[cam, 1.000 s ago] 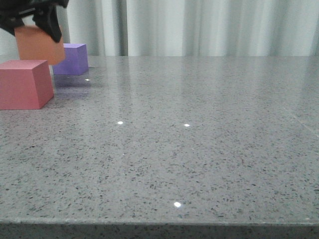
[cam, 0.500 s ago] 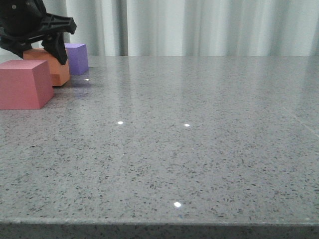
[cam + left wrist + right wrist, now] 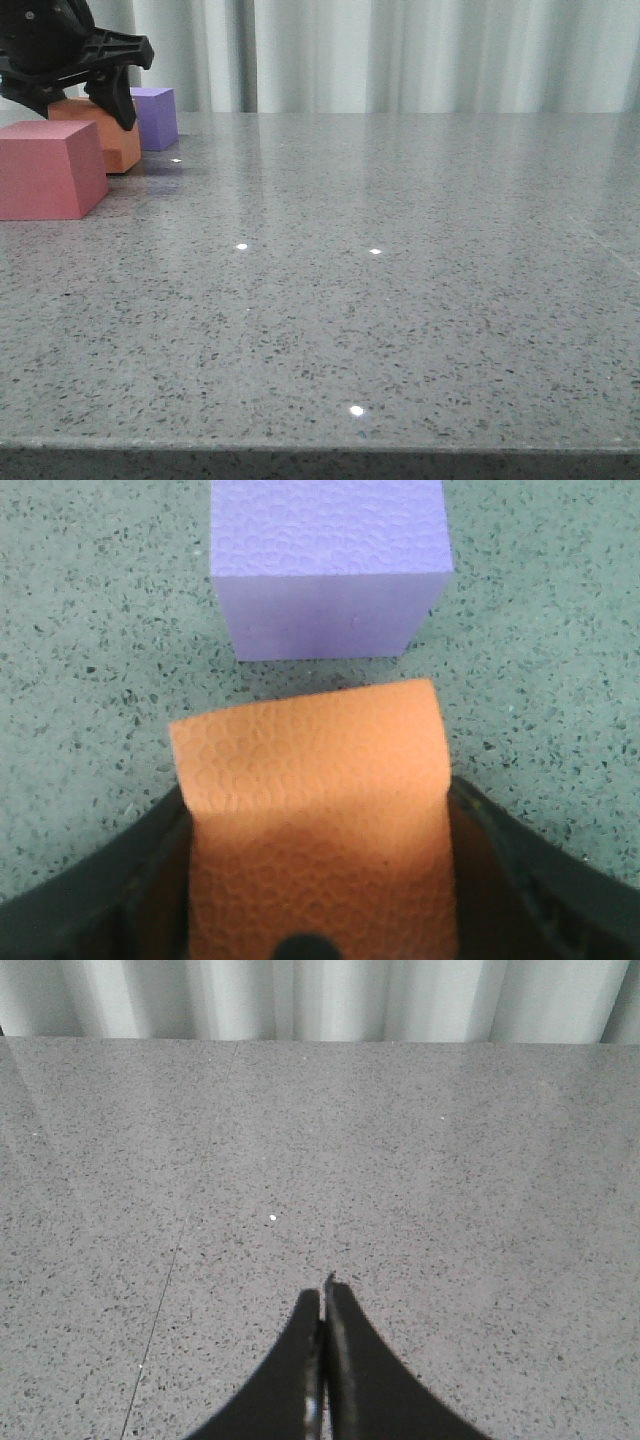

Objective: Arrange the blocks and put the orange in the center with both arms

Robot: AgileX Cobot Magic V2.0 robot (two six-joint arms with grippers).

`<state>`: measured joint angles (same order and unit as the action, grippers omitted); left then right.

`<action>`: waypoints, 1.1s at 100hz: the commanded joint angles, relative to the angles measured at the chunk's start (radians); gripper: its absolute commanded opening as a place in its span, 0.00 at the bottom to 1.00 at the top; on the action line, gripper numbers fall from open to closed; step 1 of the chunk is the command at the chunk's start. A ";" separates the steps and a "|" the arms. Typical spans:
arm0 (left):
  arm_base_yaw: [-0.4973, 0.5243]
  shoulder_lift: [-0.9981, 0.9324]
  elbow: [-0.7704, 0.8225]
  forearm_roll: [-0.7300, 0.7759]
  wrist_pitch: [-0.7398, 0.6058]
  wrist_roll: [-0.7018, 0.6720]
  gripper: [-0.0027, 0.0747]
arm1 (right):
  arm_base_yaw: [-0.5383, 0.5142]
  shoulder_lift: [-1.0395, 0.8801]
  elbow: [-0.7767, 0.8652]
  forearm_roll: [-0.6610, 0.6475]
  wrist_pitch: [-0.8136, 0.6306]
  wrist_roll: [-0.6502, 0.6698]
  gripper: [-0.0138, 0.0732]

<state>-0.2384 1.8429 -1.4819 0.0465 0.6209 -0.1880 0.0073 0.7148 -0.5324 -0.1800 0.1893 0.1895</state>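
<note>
The orange cube point(image 3: 120, 148) rests on the grey table point(image 3: 380, 280) at the far left, between the red-pink cube point(image 3: 48, 168) in front and the purple cube point(image 3: 157, 118) behind. My left gripper point(image 3: 85, 110) reaches down over it, shut on it. In the left wrist view the orange cube point(image 3: 310, 780) fills the gap between the black fingers point(image 3: 110, 890), with the purple cube point(image 3: 328, 570) a short gap beyond it. My right gripper point(image 3: 323, 1300) is shut on nothing above bare table, and the front view does not show it.
Pale curtains point(image 3: 400, 55) hang behind the table's far edge. The table's front edge point(image 3: 320, 445) runs along the bottom of the front view. The three cubes stand close together at the left.
One second ago the left gripper held the orange cube in the air; it came down onto the table between the other two cubes. Nothing has moved in the last half second.
</note>
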 commanded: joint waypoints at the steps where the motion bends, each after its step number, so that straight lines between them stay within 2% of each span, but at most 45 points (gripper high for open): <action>1: 0.001 -0.041 -0.029 -0.008 0.001 -0.001 0.33 | -0.005 -0.003 -0.026 -0.012 -0.068 -0.006 0.08; 10: 0.001 -0.041 -0.029 -0.008 0.008 -0.001 0.34 | -0.005 -0.003 -0.026 -0.012 -0.068 -0.006 0.08; 17: 0.001 -0.041 -0.029 -0.008 0.008 -0.001 0.40 | -0.005 -0.003 -0.026 -0.012 -0.068 -0.006 0.08; 22: 0.001 -0.041 -0.029 -0.006 0.008 -0.001 0.50 | -0.005 -0.003 -0.026 -0.012 -0.068 -0.006 0.08; 35: 0.001 -0.041 -0.030 -0.006 -0.007 -0.001 0.86 | -0.005 -0.003 -0.026 -0.012 -0.068 -0.006 0.08; 39: 0.001 -0.041 -0.030 -0.006 -0.010 -0.001 0.93 | -0.005 -0.003 -0.026 -0.012 -0.068 -0.006 0.08; 42: 0.001 -0.041 -0.030 -0.004 -0.015 -0.001 0.95 | -0.005 -0.003 -0.026 -0.012 -0.068 -0.006 0.08; 58: 0.001 -0.063 -0.030 -0.005 -0.028 -0.001 0.88 | -0.005 -0.003 -0.026 -0.012 -0.068 -0.006 0.08; 84: 0.001 -0.232 -0.025 -0.006 -0.030 -0.001 0.87 | -0.005 -0.003 -0.026 -0.012 -0.068 -0.006 0.08; 110: 0.006 -0.483 0.139 0.027 -0.115 -0.001 0.87 | -0.005 -0.003 -0.026 -0.012 -0.068 -0.006 0.08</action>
<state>-0.2384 1.4738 -1.3769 0.0590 0.5989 -0.1864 0.0073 0.7148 -0.5302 -0.1800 0.1893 0.1895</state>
